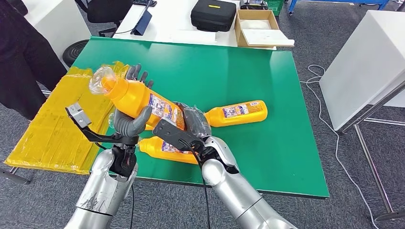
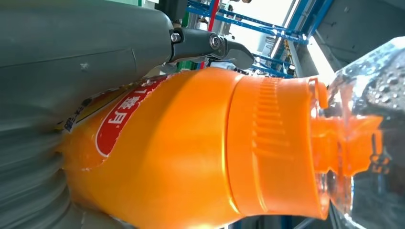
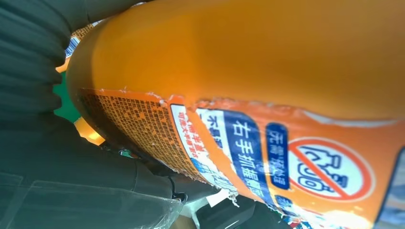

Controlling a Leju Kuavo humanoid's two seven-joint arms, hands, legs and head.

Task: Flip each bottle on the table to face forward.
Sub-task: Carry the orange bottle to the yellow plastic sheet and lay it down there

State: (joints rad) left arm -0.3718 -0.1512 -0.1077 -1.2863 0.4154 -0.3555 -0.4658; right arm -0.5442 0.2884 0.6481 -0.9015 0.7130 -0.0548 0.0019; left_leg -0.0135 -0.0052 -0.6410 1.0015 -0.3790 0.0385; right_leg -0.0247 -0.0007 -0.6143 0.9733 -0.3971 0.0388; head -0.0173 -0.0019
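Head view: both hands hold one orange bottle (image 1: 138,98) above the green table (image 1: 267,152), left hand (image 1: 131,121) mid-body, right hand (image 1: 193,121) at base. Rigid, smooth plastic, likely slippery; grip the labelled body.

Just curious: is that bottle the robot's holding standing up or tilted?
Tilted. The held bottle slants above the table, clear cap up and away, gripped by the left hand and right hand.

Bottles (image 1: 138,98): orange, blue-and-white labels, clear cap. Tabletop (image 1: 267,143): green. Sheet (image 1: 52,133): yellow. Case (image 1: 213,14): black.
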